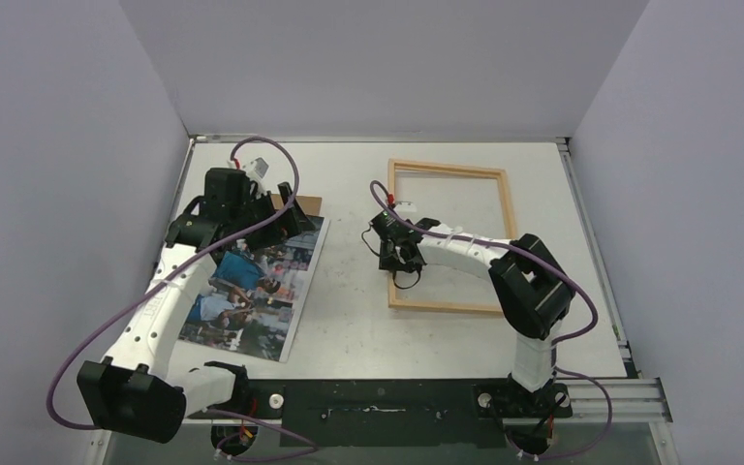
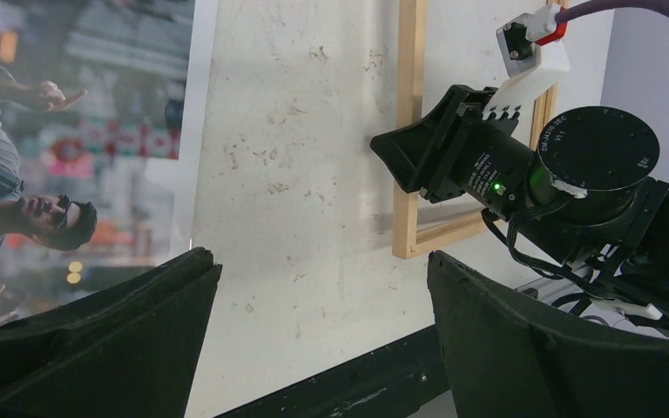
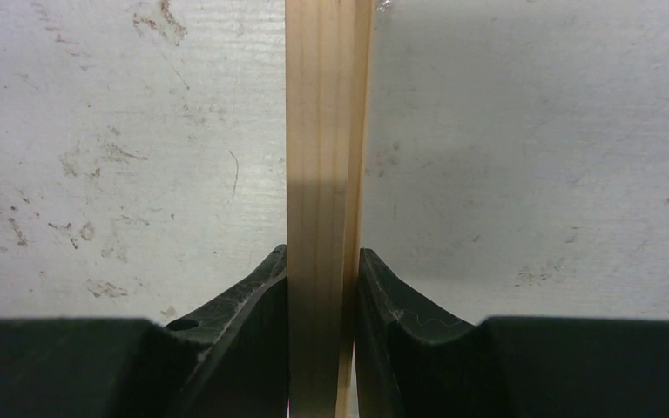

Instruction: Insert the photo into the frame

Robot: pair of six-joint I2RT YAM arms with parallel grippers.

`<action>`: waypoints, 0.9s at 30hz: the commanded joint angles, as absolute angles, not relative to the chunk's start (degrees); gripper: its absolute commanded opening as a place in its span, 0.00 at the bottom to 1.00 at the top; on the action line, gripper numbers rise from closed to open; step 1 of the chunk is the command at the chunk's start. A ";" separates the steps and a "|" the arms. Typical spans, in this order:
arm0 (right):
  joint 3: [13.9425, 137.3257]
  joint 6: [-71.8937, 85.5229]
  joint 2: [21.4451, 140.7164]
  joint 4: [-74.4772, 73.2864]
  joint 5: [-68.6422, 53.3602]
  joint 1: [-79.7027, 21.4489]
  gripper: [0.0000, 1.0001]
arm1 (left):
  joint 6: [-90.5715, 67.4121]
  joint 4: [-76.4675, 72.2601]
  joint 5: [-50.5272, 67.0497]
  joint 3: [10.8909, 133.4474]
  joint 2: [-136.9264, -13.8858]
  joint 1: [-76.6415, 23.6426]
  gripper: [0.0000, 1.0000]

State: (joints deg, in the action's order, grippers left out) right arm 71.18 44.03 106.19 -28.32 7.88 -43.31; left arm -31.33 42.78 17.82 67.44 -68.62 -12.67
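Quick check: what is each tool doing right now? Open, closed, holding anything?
Left tool: open, nothing between its fingers.
Right tool: closed on the frame, gripping one wooden rail.

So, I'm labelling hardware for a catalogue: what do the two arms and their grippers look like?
Left arm and right arm: white links, black joint housings, purple cable looping along each. Left gripper and right gripper: broad matte-black fingers. Right arm shows a green indicator light.
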 commanded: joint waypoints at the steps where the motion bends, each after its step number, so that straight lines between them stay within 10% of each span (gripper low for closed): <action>1: 73.02 45.09 106.92 -23.99 7.17 -45.33 0.22 | -31.75 43.02 17.05 65.97 -65.92 -12.41 0.89; 27: 81.19 46.48 115.37 -36.15 20.67 -54.32 0.33 | -30.27 46.84 8.43 61.48 -58.67 -12.40 0.89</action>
State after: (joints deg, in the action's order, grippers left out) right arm 79.15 46.59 114.34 -34.50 18.65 -53.78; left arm -30.98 46.37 10.72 61.63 -60.49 -12.64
